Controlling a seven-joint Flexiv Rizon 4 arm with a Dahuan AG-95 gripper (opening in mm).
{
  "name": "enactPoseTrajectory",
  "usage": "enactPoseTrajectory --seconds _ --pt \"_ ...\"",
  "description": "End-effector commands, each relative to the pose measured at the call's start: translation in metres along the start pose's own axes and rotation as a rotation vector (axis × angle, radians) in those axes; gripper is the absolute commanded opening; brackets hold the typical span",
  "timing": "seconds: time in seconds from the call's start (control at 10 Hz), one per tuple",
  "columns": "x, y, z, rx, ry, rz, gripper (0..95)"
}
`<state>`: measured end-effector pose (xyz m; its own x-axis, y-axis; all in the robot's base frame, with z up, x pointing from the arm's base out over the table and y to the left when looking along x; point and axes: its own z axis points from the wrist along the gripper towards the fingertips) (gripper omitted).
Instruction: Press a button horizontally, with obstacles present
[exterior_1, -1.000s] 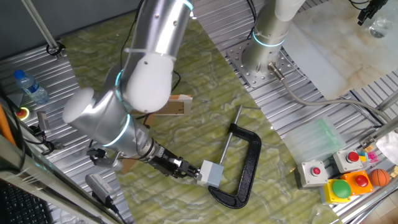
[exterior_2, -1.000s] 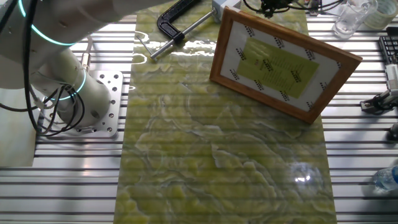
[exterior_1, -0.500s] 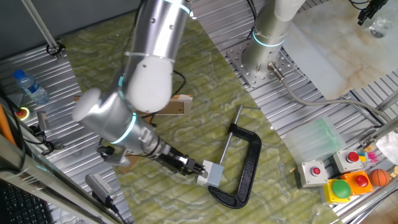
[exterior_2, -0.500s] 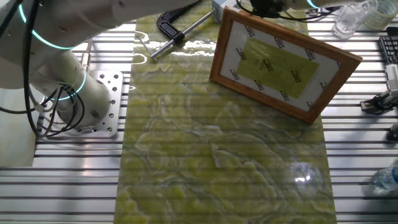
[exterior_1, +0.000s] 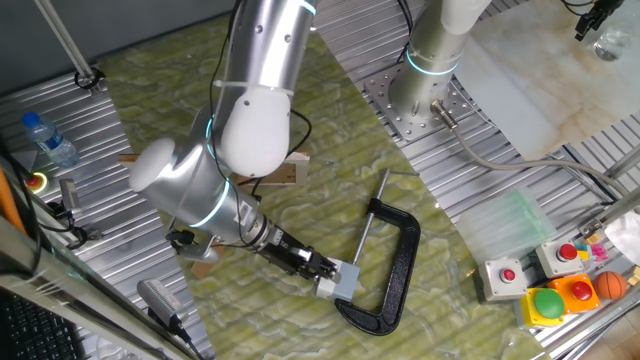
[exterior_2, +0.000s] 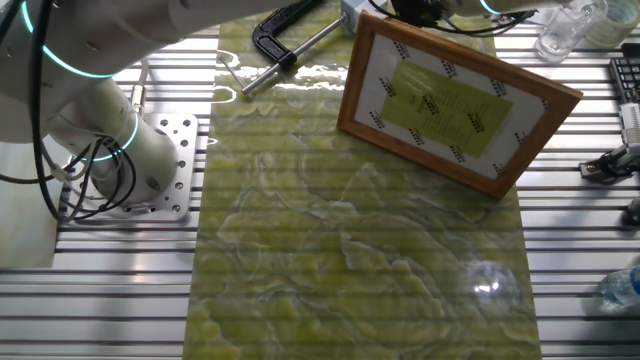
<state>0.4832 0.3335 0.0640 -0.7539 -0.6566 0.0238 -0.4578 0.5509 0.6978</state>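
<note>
**Ann:** Green marbled mat over a ribbed metal worktop (exterior_1: 560, 170), that's our stage in one fixed view. Low in the frame, just left of centre, the gripper (exterior_1: 322, 270) reaches down to the right and sits right against the left face of the button (exterior_1: 343, 281), the small light-grey box.

**Bo:** Fingers apart or together?

**Ann:** Can't tell; the tip is dark and small against the box. The button rests touching the lower jaw end of the black C-clamp (exterior_1: 392, 262). One wooden obstacle (exterior_1: 280, 170) peeks out behind the arm's elbow, centre-left, mostly hidden.

**Bo:** Risks?

**Ann:** I'd judge the box could skid or twist instead of registering a press if the push runs off-centre; only the clamp backs it. And that bulky elbow hangs near the wood, so a swing could knock it.

**Bo:** Other fixed view?

**Ann:** Same mat running down the middle. The framed board (exterior_2: 455, 100), an obstacle, stands tilted in the upper right and blocks the action. The button (exterior_2: 349, 12) barely shows at the top edge, by the frame's top-left corner, the clamp (exterior_2: 285, 35) to its left. Gripper state hidden here too. Graze that frame and it could tip.
</note>
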Motion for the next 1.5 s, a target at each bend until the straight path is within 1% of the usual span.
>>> enactPoseTrajectory --seconds 0.1,0.4,0.8,1.1,1.5 --pt "0.002 0.001 0.000 0.007 0.003 0.011 76.0" --pt "0.005 0.000 0.002 0.004 0.005 0.012 76.0" --pt "0.008 0.000 0.009 -0.021 -0.017 0.012 76.0" --pt "0.008 0.001 0.010 -0.016 -0.012 0.018 76.0" --pt "0.012 0.003 0.009 -0.012 -0.010 0.013 76.0"
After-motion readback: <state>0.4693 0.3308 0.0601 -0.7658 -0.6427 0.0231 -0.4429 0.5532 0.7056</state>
